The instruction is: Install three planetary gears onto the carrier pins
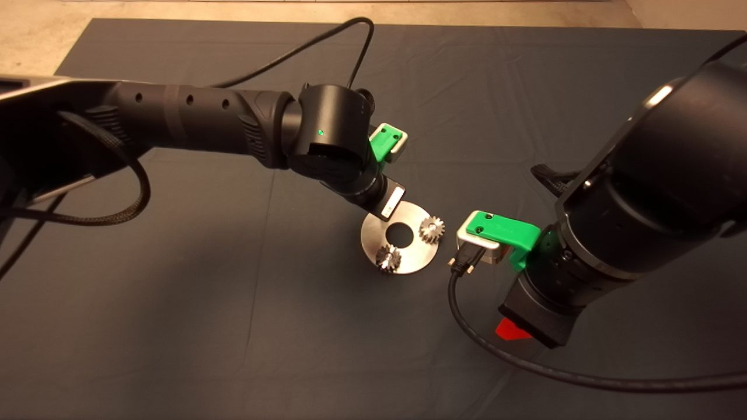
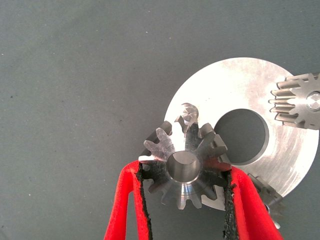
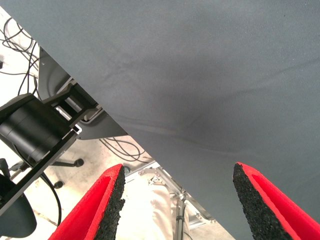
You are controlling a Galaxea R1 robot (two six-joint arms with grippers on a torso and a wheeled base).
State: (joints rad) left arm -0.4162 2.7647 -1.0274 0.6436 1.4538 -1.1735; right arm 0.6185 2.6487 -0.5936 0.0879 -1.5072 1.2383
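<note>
Two planetary gears [image 1: 432,229] seated on the disc [image 1: 367,236], third gear [image 2: 184,167] clenched in the left tool [image 2: 186,190] just beside the last bare carrier pin [image 2: 188,116], not yet threaded on; right tool [image 3: 177,200] idle, fingers spread, near the counter's edge.

Head view hides the third gear — left arm [image 1: 327,146] covers it (left hand [image 2: 187,200] too).

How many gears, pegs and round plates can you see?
Gears: 3, two on the disc, at and, one held by the left gripper at
Bare pegs: 1
Discs: 1
Total: 5
</note>
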